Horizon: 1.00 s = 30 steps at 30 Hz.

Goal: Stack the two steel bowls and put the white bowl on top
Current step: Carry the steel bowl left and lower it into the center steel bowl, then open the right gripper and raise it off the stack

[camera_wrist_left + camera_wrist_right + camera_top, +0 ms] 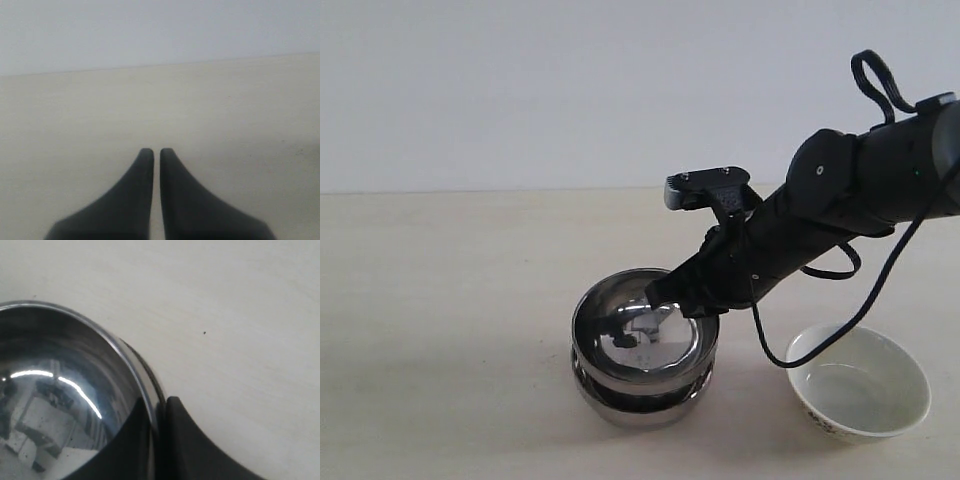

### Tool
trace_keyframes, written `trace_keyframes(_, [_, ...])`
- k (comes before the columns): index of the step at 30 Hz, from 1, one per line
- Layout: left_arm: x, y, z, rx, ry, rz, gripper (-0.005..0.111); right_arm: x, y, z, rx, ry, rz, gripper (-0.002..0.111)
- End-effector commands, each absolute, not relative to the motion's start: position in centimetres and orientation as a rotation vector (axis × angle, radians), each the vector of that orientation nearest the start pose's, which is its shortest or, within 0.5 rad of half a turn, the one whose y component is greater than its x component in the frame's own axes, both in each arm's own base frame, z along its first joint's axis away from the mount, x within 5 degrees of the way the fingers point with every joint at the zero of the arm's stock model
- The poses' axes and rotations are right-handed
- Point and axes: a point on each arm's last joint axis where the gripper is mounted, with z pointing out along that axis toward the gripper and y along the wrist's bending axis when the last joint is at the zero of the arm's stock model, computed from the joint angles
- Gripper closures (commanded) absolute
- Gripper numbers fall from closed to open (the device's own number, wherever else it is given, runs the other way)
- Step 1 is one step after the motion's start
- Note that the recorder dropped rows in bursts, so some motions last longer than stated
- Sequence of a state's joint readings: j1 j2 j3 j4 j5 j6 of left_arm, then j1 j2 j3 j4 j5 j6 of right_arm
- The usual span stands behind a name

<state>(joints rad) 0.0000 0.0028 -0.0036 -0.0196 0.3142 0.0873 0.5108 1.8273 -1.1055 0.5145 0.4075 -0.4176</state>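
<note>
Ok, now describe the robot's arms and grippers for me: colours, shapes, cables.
The right arm is matte black with rounded joint housings. A thin black cable hangs loose beneath it, and a black strap loop sits at its upper end. The right gripper and left gripper have black fingers that taper to rounded tips. The left arm itself is out of view.

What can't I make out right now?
Lower steel bowl: inside hidden by the top steel bowl, exterior view.
White bowl: printed marks too small to read, exterior view.
Left gripper: outside the exterior view; its wrist view shows only its fingers, table and wall.
Right gripper: fingertips lost against dark rim, exterior view.
</note>
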Motion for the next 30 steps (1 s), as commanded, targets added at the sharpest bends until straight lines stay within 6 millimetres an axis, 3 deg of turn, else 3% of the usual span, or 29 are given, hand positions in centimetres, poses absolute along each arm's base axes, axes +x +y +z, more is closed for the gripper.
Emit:
trace_keyframes(1, [5.41,-0.04,18.46,0.059,1.799,0.040,0.103,31.22,19.76,18.39,-0.672,2.549,0.493,0.108])
trace_keyframes(23, [5.41,-0.04,18.46,0.059,1.799,0.040,0.103,31.52,19.79,18.10,-0.685,2.526,0.473,0.108])
trace_keyframes(26, [5.41,-0.04,18.46,0.059,1.799,0.040,0.103,31.52,19.79,18.10,-0.685,2.526,0.473,0.099])
trace_keyframes(30, [5.41,-0.04,18.46,0.059,1.799,0.040,0.103,31.57,19.79,18.12,-0.684,2.520,0.470,0.074])
